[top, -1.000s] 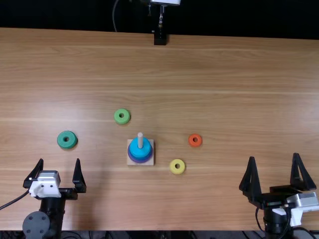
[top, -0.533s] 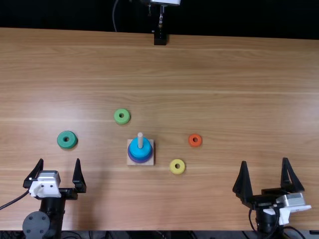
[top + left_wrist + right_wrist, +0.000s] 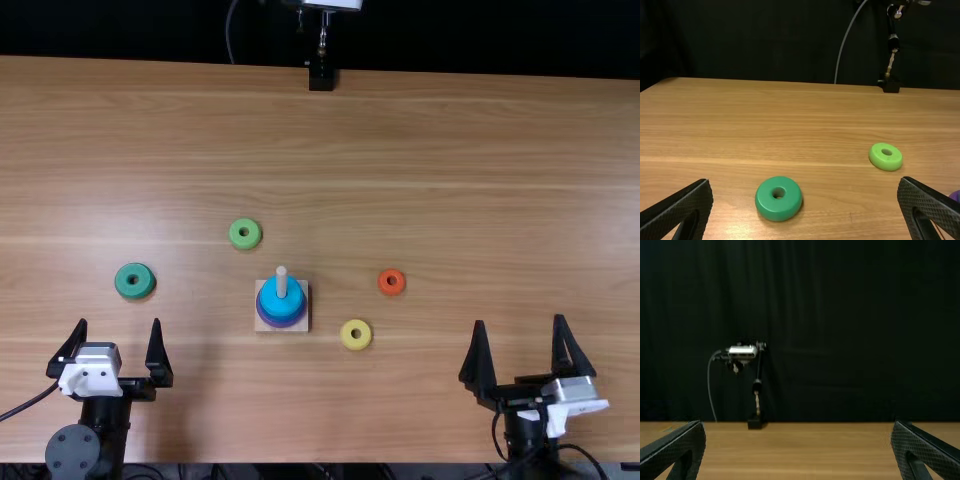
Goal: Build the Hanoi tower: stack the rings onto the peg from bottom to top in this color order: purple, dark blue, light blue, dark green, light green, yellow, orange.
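No readable text or labels

I see the table brightly and quite evenly lit in my top view, with a pale sheen on its left half and soft shadows hugging the rings' right edges. My left wrist view catches whitish glare near the dark green ring. Behind, the black backdrop is very dim, its folds faint.

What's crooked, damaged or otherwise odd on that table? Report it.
Nothing stands out: the stacked rings surround the upright peg, and the dark green ring, light green ring, yellow ring and orange ring lie flat on the table, apparently undamaged.
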You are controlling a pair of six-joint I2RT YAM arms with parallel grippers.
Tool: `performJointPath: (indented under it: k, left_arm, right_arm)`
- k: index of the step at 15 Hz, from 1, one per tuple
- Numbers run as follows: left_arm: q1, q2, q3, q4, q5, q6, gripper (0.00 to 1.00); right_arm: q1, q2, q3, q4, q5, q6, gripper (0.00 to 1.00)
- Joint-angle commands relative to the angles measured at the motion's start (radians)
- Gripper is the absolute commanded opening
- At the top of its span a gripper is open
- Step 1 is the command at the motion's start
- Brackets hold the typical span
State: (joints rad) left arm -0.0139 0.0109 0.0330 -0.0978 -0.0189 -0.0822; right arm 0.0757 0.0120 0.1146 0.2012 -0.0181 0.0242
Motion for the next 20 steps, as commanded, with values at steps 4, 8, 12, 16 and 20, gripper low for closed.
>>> performJointPath:
  k: [4, 8, 12, 16, 20]
  left_arm:
    - [-0.004, -0.011, -0.033, -0.002, -0.001, 0.005, 1.00]
    - [-0.004, -0.011, -0.033, -0.002, -0.001, 0.005, 1.00]
    - [-0.004, -0.011, -0.033, -0.002, -0.001, 0.005, 1.00]
    - [-0.004, -0.011, -0.033, -0.002, 0.000, 0.005, 1.00]
    - [-0.004, -0.011, -0.033, -0.002, 0.000, 0.005, 1.00]
  right_arm:
    - [-0.013, -0.012, -0.101, -0.108, -0.004, 0.003, 1.00]
    - [-0.013, -0.012, -0.101, -0.254, -0.004, -0.004, 1.00]
    - [-0.008, -0.012, -0.104, -0.445, -0.006, -0.006, 1.00]
    - [-0.008, -0.012, -0.105, -0.464, -0.006, -0.006, 1.00]
    - [-0.008, -0.012, -0.105, -0.464, -0.006, -0.006, 1.00]
